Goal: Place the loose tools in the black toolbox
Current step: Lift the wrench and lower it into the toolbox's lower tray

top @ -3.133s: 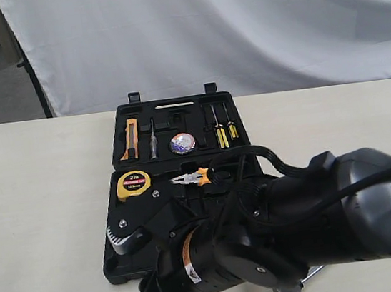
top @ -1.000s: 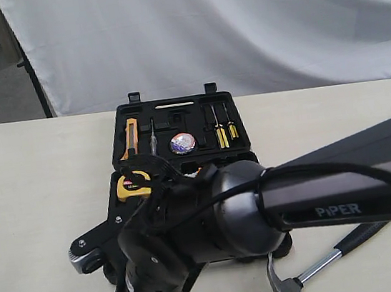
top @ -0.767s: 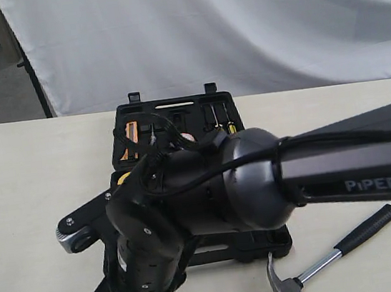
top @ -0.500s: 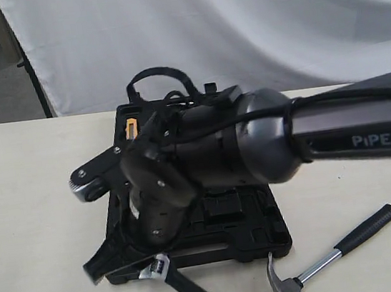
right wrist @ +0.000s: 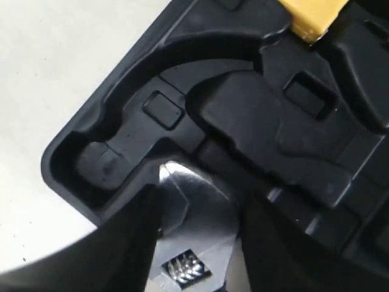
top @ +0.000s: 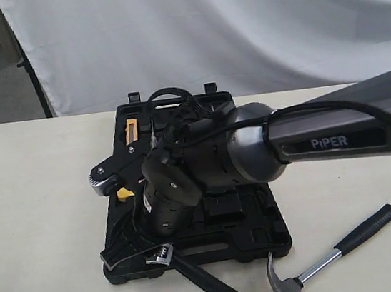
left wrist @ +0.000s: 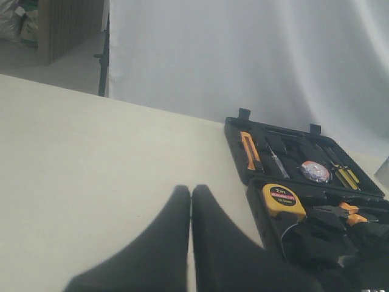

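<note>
The black toolbox (top: 276,236) lies open on the table. My right gripper (top: 146,255) reaches across it and is shut on the silver head of the adjustable wrench (top: 163,255), whose black handle trails toward the table's front edge. In the right wrist view the wrench head (right wrist: 194,225) sits between my fingers (right wrist: 130,237), just over a moulded recess at a toolbox corner (right wrist: 115,152). The claw hammer (top: 339,249) lies on the table right of the box. A round tape roll (left wrist: 314,171) rests in the lid. My left gripper (left wrist: 191,193) is shut and empty, left of the toolbox (left wrist: 243,134).
A yellow tape measure (left wrist: 282,201), orange-handled pliers (left wrist: 343,210), an orange knife (left wrist: 249,152) and screwdrivers (left wrist: 343,176) sit in the box. My right arm (top: 253,149) hides much of it. A white curtain (top: 237,25) hangs behind the table.
My right arm has swung back over the box, carrying the wrench further in over the box's front-left corner. The hammer has not moved.
</note>
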`<state>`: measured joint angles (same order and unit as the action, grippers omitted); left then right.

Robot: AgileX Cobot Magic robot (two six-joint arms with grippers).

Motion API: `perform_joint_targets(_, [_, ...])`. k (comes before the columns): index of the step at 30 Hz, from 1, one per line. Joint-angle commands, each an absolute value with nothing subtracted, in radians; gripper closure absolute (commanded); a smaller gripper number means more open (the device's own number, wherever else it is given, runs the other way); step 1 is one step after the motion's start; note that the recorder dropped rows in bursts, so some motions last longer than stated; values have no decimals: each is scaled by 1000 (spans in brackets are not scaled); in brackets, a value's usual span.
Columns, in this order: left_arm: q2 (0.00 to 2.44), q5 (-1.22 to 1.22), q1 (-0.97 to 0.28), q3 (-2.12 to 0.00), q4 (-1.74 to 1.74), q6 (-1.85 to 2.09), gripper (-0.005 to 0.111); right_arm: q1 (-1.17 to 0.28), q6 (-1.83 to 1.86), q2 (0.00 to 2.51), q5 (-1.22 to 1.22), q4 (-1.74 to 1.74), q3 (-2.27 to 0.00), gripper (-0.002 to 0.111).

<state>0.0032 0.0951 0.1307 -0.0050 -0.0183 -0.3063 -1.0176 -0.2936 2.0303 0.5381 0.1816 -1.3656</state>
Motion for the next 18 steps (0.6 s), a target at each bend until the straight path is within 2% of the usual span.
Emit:
perform_joint_targets(1, [0,88,156,-8,-23,-311,106,-1015,-229,2027,500,192,-1372,109])
perform_joint_targets(6, [0,88,156,-8,-23,-311,106,-1017,-174,2027,479,192,-1377,109])
perform_joint_targets(18, [0,88,156,-8,-23,-311,106,-1013,-20,2132,776,245,-1656,109])
